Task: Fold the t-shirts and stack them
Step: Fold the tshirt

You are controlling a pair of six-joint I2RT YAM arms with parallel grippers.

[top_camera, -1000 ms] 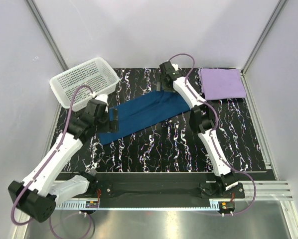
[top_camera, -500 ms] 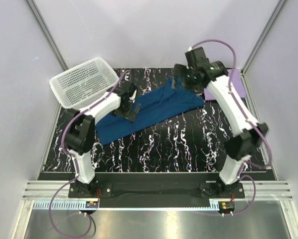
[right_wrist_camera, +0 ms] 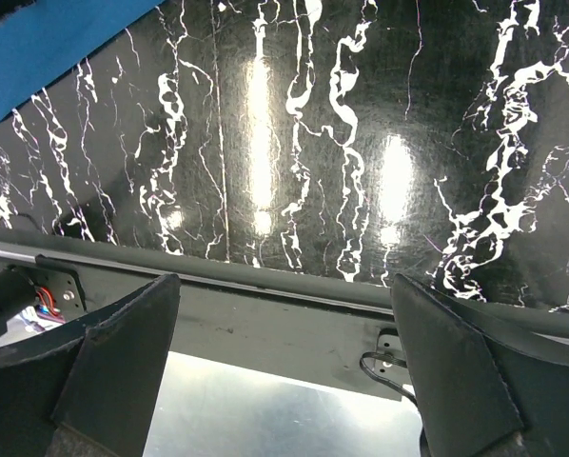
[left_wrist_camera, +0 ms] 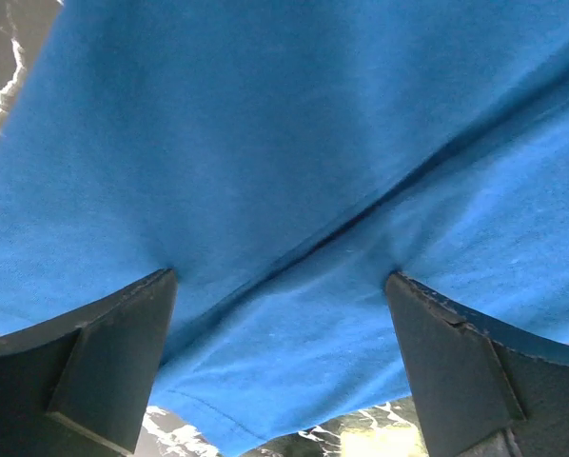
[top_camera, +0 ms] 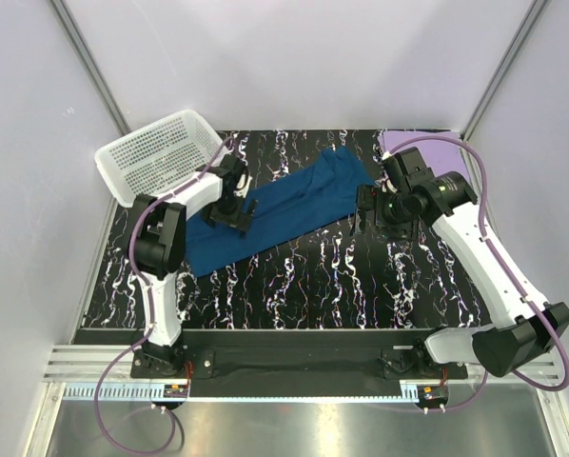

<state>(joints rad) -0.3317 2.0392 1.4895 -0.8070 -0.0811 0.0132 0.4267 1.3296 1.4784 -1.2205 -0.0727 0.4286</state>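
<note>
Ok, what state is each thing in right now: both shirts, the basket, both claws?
Blue t-shirt: lying flat in a long strip, not yet stacked.
Lavender t-shirt: folded, in the far right corner, partly hidden.
White basket: nothing visible inside.
Left claw: open, tips down on the blue cloth.
Right claw: open, holding nothing.

Dark teal-blue t-shirt (top_camera: 284,205) flat in a long diagonal band; lavender t-shirt (top_camera: 395,141) folded, at far right
</note>
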